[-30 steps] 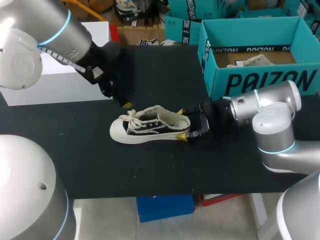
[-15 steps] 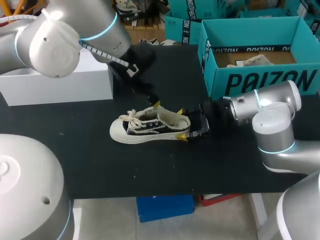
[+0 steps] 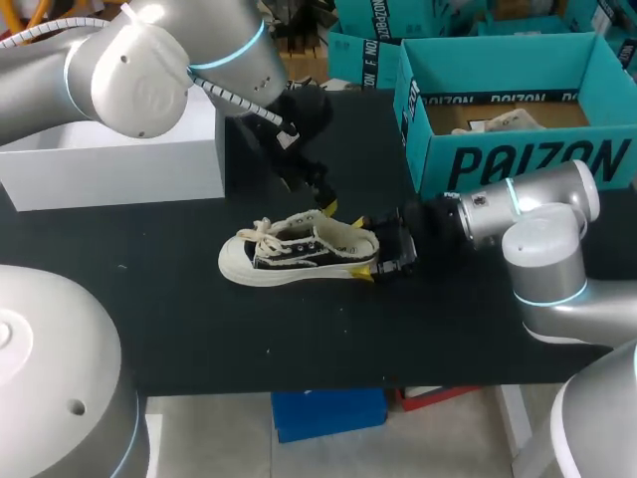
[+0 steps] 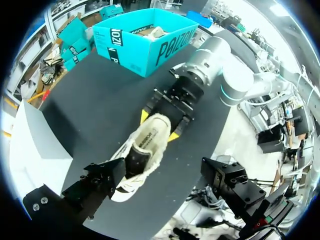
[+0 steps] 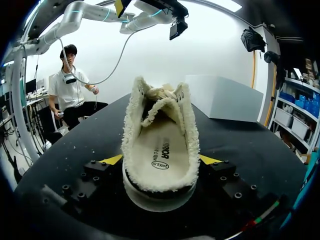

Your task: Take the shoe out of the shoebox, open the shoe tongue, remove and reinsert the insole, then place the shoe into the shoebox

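Near-centre on the black table (image 3: 199, 339), you've got the shoe (image 3: 299, 249) upright, toe to the left, out of its box. Your right gripper (image 3: 361, 247) is clamped on the heel from both sides, prob. to steady it for tongue work. Just beyond, your left gripper (image 3: 325, 206) hangs over the shoe's opening, fingers apart, holding nothing. Far right: open teal shoebox (image 3: 518, 159). Far left: white box (image 3: 119, 174). The R wrist view best shows the insole (image 5: 161, 150) seated inside. Only the L wrist view shows the left fingers spread.
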